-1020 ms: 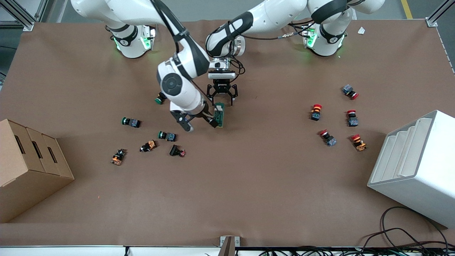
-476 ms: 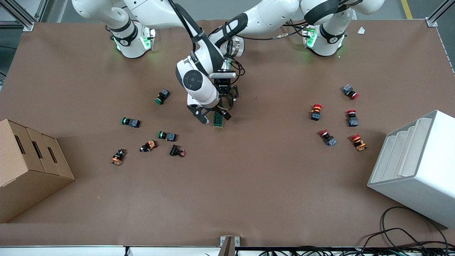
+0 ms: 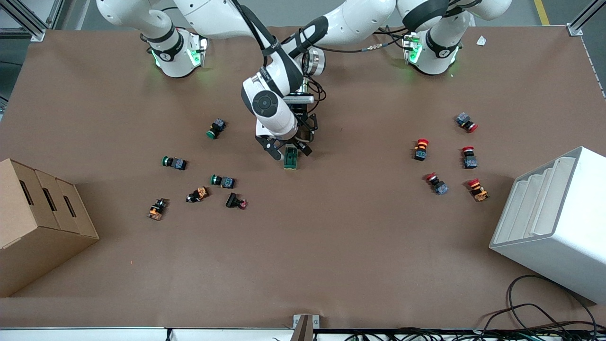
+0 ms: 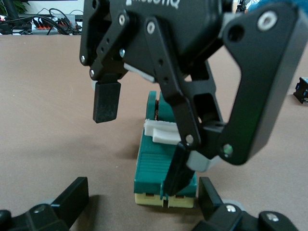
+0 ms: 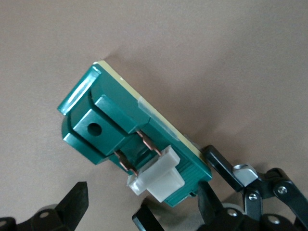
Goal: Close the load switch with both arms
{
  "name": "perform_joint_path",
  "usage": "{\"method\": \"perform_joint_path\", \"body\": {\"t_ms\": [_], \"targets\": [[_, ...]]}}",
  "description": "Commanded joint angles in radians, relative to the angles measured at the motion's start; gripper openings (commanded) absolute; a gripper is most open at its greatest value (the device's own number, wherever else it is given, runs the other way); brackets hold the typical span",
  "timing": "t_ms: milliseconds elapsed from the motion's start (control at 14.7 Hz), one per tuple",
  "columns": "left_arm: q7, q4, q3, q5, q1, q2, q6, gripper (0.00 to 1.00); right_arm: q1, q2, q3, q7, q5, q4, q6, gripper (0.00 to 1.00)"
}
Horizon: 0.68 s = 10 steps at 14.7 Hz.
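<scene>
Front view: the load switch (image 3: 290,158) is lying flat on the brown table (image 3: 331,246) near its middle, nearer to the camera than both of my grippers. My right gripper (image 3: 286,148) is hanging right over it, fingers spread. My left gripper (image 3: 303,129) is sitting just above the switch's upper end.

Left wrist view: my right gripper (image 4: 139,144) is straddling the load switch (image 4: 161,168), one fingertip (image 4: 106,102) apart from it, the other against its green body beside the white handle (image 4: 161,131); my left gripper's fingers (image 4: 72,197) are spread wide.

Right wrist view: the load switch (image 5: 130,139) is showing two copper blades (image 5: 137,151) running into its white handle (image 5: 159,180); my right gripper (image 5: 142,204) is standing open
</scene>
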Motion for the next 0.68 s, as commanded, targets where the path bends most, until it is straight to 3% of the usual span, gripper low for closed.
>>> {"method": "perform_joint_path", "body": {"t_ms": [0,408,612], "targets": [[-0.030,0.063,0.009,0.030,-0.026,0.064,0.042,1.00,-0.001,0.010,-0.010,0.003,0.022,0.006,0.031,1.00],[-0.027,0.118,0.009,0.029,-0.045,0.100,0.042,1.00,-0.055,0.010,-0.013,-0.005,0.022,0.061,0.016,1.00],[-0.027,0.117,0.009,0.029,-0.045,0.103,0.042,1.00,-0.090,0.009,-0.014,-0.007,0.016,0.113,-0.059,1.00]]}}
